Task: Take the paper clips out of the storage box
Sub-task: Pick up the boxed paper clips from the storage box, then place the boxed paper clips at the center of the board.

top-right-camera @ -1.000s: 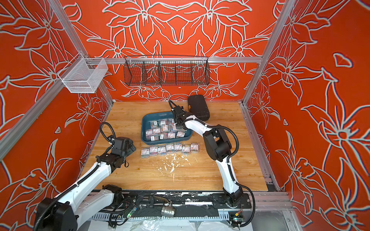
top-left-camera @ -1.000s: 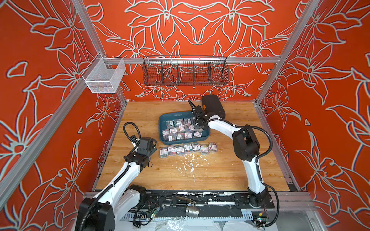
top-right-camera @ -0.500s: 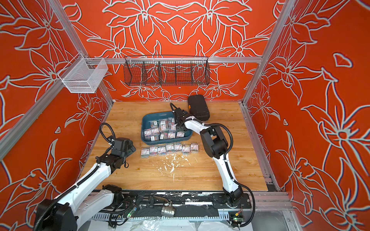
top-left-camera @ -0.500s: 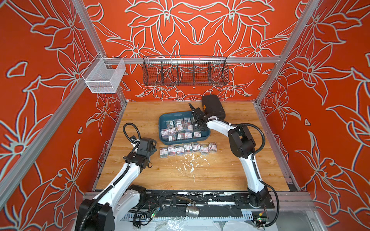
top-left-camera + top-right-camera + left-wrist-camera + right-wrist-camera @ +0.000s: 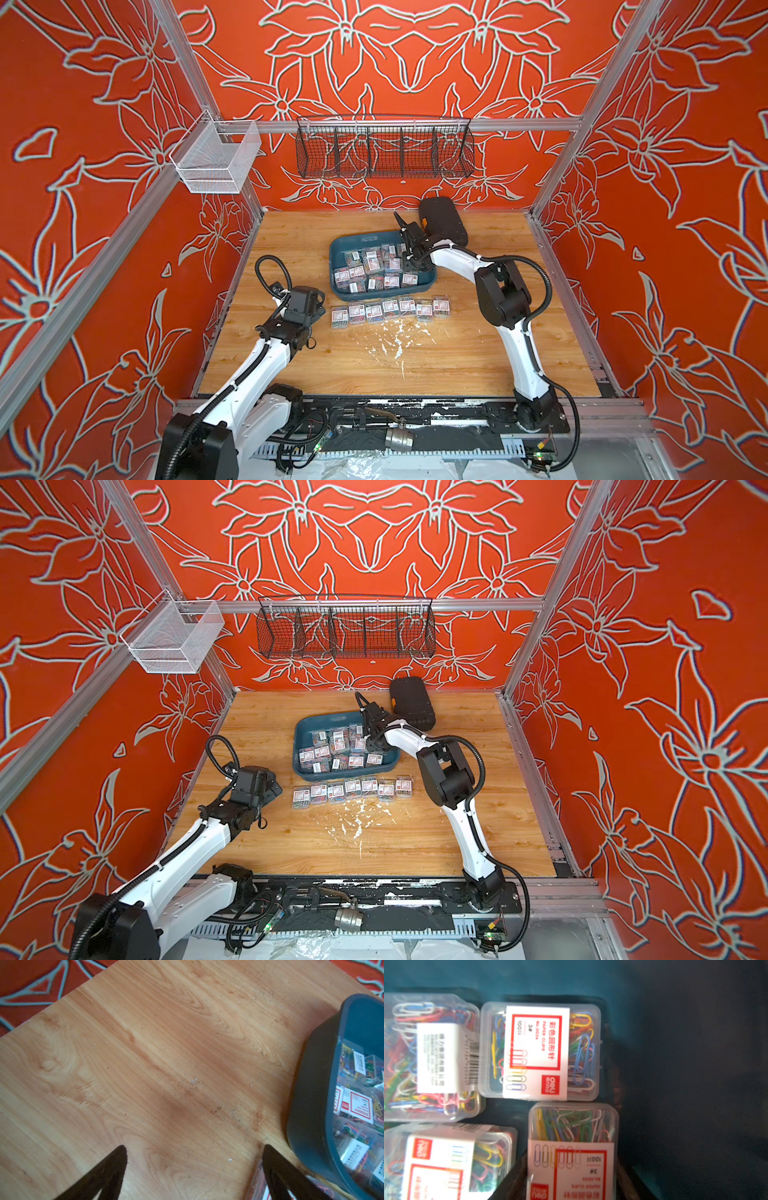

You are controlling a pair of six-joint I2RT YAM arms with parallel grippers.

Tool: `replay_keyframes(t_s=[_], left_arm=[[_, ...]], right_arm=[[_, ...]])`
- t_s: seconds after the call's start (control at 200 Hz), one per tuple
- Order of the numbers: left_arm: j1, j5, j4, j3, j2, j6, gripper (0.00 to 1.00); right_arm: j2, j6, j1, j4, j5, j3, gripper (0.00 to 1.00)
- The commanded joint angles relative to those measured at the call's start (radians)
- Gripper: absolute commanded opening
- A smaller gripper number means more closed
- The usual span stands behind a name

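My right gripper (image 5: 572, 1159) clamps one paper clips box (image 5: 573, 1126) in the storage box (image 5: 357, 240) for lifting. Left gripper (image 5: 195, 1147) idles, spread.

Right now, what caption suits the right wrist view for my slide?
The right fingers flank one box of paper clips inside the storage box; three more lie beside it.

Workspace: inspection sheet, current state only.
Surface: wooden tabletop, white flecks near the front.
Job's things: storage box holds many paper clips; row of seven boxes on the table before it.
Clutter: black case behind the storage box.
Grippers: left gripper open over bare wood; right gripper down in the storage box, fingers flanking one clip box, grip unclear.
Cables: black hoses looped at both arms, clear of the boxes.
Surroundings: wire basket, white mesh basket on the rail; orange floral walls.
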Motion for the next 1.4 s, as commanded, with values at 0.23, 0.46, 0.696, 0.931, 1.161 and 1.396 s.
replay_keyframes(t_s=[0.23, 0.46, 0.696, 0.931, 1.161, 1.396], left_arm=[[0.002, -0.03, 0.015, -0.014, -0.017, -0.014, 0.99], [0.002, -0.031, 0.026, -0.03, -0.046, -0.011, 0.99], [0.002, -0.029, 0.034, -0.047, -0.077, -0.007, 0.99], [0.002, -0.03, 0.041, -0.063, -0.108, -0.007, 1.0], [0.002, -0.029, 0.048, -0.062, -0.102, -0.003, 1.0], [0.002, -0.019, 0.047, -0.056, -0.092, 0.001, 1.0]], right_arm=[[-0.186, -0.008, -0.004, -0.024, 0.014, -0.05, 0.44], [-0.331, 0.008, -0.001, 0.002, 0.022, -0.167, 0.41], [-0.503, 0.036, 0.002, 0.022, 0.035, -0.325, 0.39], [-0.702, 0.066, 0.001, 0.037, 0.071, -0.521, 0.38], [-0.899, 0.108, 0.002, 0.047, 0.107, -0.745, 0.38], [-1.048, 0.169, 0.002, 0.073, 0.149, -0.965, 0.38]])
